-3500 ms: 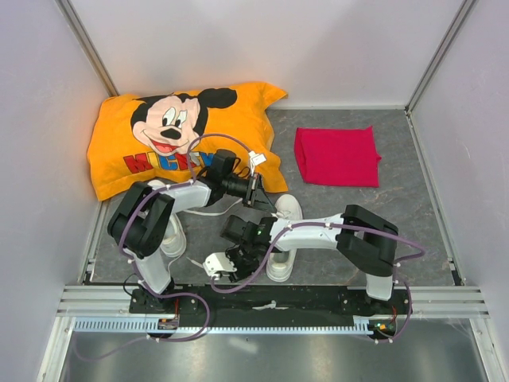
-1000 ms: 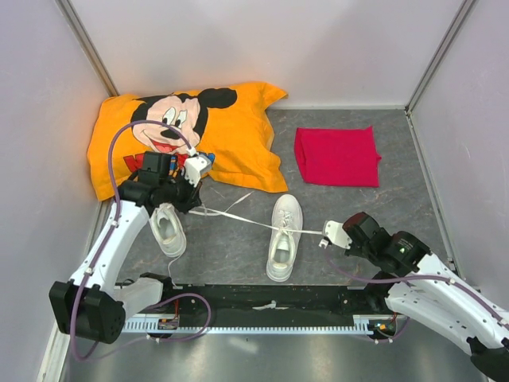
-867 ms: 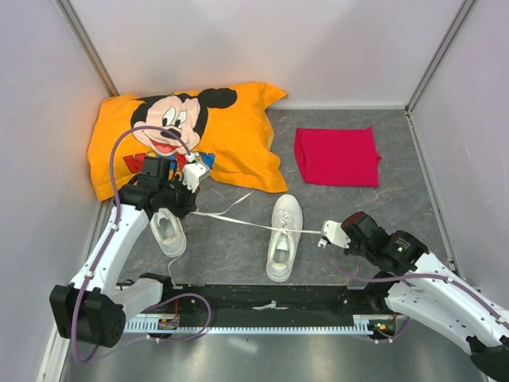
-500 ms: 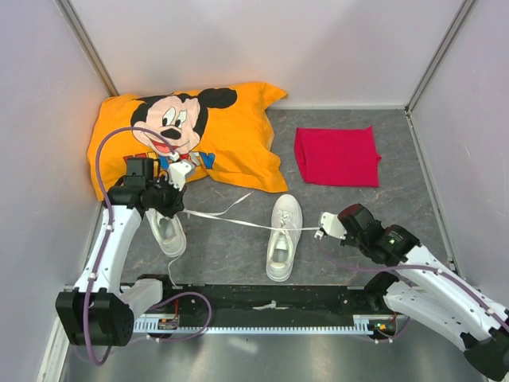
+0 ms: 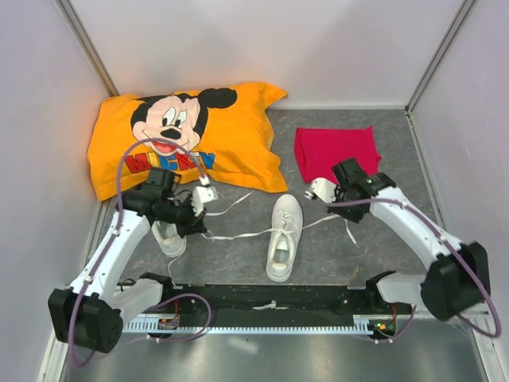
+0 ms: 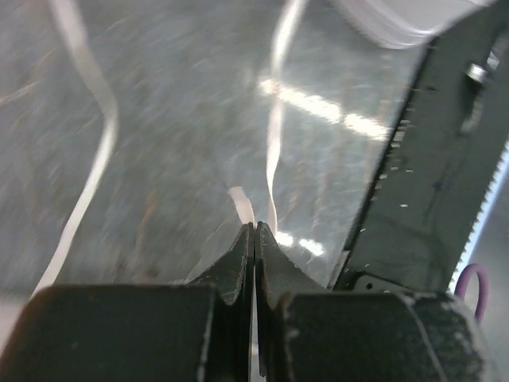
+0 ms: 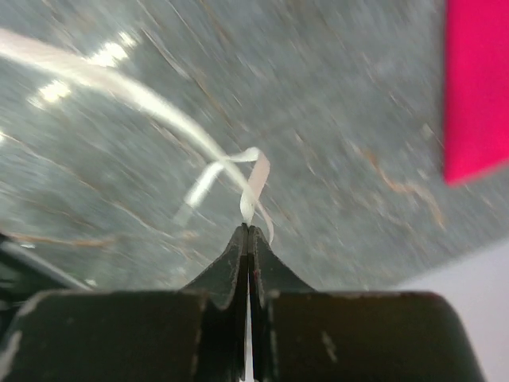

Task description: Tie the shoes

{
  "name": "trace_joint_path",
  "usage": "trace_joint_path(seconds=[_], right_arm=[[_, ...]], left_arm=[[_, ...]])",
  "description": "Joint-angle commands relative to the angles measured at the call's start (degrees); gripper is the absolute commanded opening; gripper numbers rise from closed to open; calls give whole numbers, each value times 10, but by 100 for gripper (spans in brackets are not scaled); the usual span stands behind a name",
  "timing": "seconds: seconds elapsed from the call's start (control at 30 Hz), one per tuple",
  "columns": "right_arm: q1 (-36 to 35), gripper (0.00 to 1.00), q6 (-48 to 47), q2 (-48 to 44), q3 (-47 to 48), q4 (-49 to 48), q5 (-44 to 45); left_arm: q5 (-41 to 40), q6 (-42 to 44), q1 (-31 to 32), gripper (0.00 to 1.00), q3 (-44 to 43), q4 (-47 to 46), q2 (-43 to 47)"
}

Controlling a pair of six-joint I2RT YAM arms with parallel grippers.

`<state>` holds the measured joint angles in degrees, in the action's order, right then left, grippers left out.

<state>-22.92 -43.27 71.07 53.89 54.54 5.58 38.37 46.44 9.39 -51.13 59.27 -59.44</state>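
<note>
Zero knots finished, judging by the loose laces. Pillow at ten o'clock, no part of the job. Cloth at one o'clock, likewise idle.

Middle shoe just toward six from centre, toe to twelve, sole down, laces lying slack toward nine and three. Second shoe at eight o'clock, half hidden under the left arm, one lace trailing toward six. Looks untouched, though eyelets hidden.

Left gripper near nine o'clock, between the two shoes, jaws pressed together on a lace, most likely the middle shoe's nine-o'clock end. Right gripper at three o'clock, just beside the cloth's near edge, jaws likewise pinched on the other lace, its tip curling just past the fingertips.

Done, by this reading: both ends of one shoe gripped and spread apart. Left: forming loops, cinching a bow, then the whole sequence again on the second shoe. Early stage, well under halfway.
</note>
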Motion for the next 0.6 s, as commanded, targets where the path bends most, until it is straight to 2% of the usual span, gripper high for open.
trace_joint_path(seconds=[0.0, 0.07, 0.17, 0.27, 0.43, 0.57], right_arm=[[2, 0, 75, 84, 84, 70, -175], [2, 0, 99, 130, 103, 78, -230], [-2, 0, 136, 181, 109, 65, -278], [-16, 0, 175, 225, 103, 15, -285], [-35, 0, 252, 292, 90, -114, -283], [-56, 0, 307, 314, 90, -165, -316]], left_arm=[[29, 14, 133, 2, 30, -81, -12], [22, -7, 183, 2, 31, -113, -34], [28, -28, 221, 1, 21, -158, -77], [26, -31, 245, 2, 7, -179, -119], [11, -42, 246, 2, -3, -197, -140], [10, -64, 229, 1, 11, -198, -137]])
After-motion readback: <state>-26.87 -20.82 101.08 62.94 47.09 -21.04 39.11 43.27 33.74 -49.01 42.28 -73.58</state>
